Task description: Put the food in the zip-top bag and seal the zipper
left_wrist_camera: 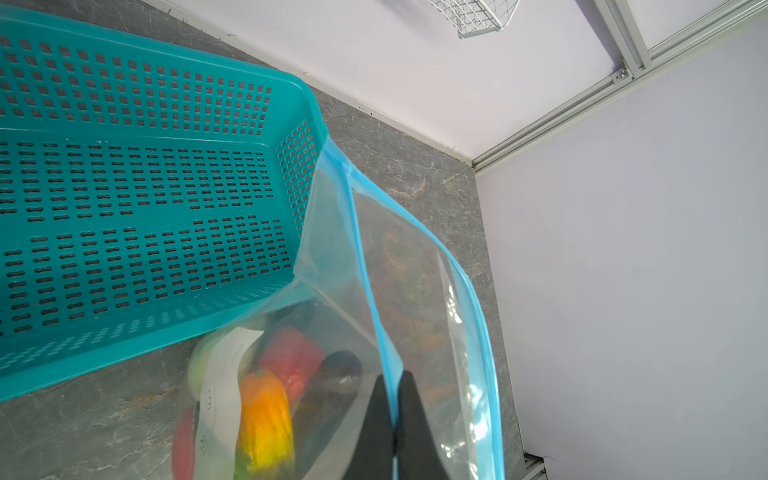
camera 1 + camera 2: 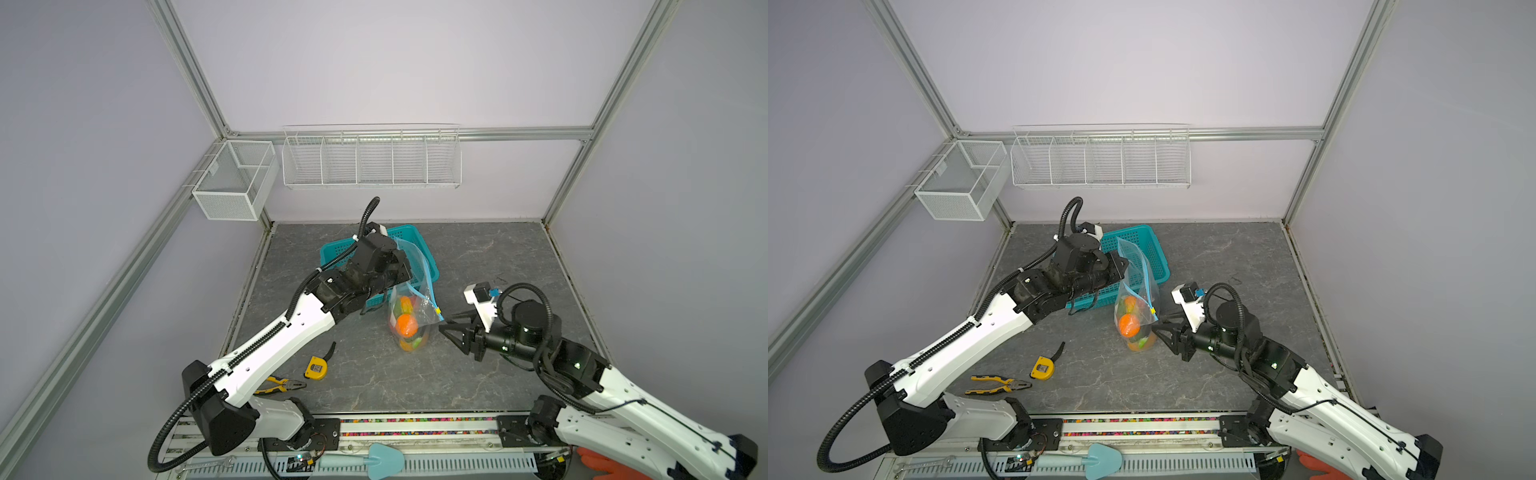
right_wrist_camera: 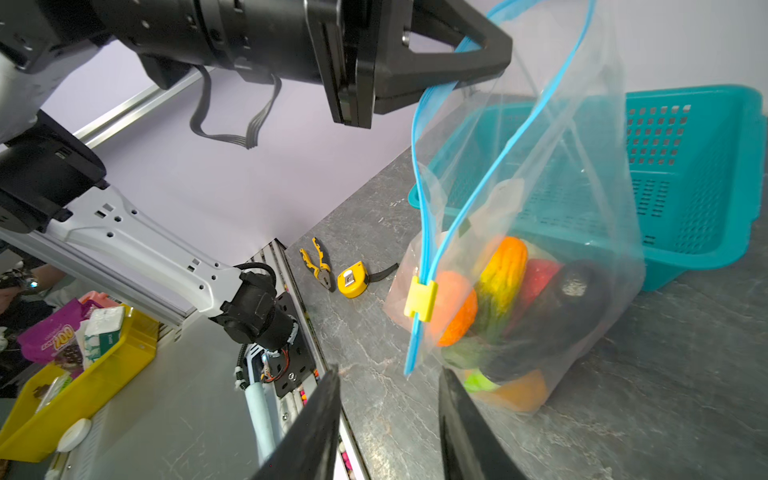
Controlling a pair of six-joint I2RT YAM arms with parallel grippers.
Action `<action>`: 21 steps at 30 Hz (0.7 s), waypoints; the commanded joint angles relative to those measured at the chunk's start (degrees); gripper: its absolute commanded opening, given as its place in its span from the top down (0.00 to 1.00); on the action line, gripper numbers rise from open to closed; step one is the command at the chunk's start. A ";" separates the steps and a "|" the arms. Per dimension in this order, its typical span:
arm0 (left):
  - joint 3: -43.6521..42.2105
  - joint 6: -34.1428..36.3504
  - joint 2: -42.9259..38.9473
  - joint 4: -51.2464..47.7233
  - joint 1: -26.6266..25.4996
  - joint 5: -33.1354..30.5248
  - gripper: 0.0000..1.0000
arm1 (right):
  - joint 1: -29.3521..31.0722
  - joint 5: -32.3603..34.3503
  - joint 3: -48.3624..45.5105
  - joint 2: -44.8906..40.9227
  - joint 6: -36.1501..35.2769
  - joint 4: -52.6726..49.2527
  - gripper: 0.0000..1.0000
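- Food [image 3: 503, 274] all sat in the zip-top bag [image 3: 582, 187] on the counter [image 3: 665, 395].
- Left gripper [image 1: 393, 399] fingers pinched the zipper [image 1: 360, 245] strip; right gripper [image 3: 390, 415] fingers sat apart, empty, near the yellow slider [image 3: 420, 300].
- Sealing step, I reckon: next up, grab that slider and run it along.
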 commanded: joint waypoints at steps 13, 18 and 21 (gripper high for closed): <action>-1.55 -1.00 -1.15 2.00 0.22 0.34 1.00 | 2.07 7.12 3.74 3.24 -1.30 1.06 0.93; -2.17 -0.90 -1.79 1.97 0.18 0.16 1.00 | 2.14 8.82 4.75 3.80 -1.09 -0.23 0.93; -2.42 -0.57 -2.30 1.88 0.24 -0.18 1.00 | 2.17 9.75 6.14 3.58 -1.09 -1.24 0.93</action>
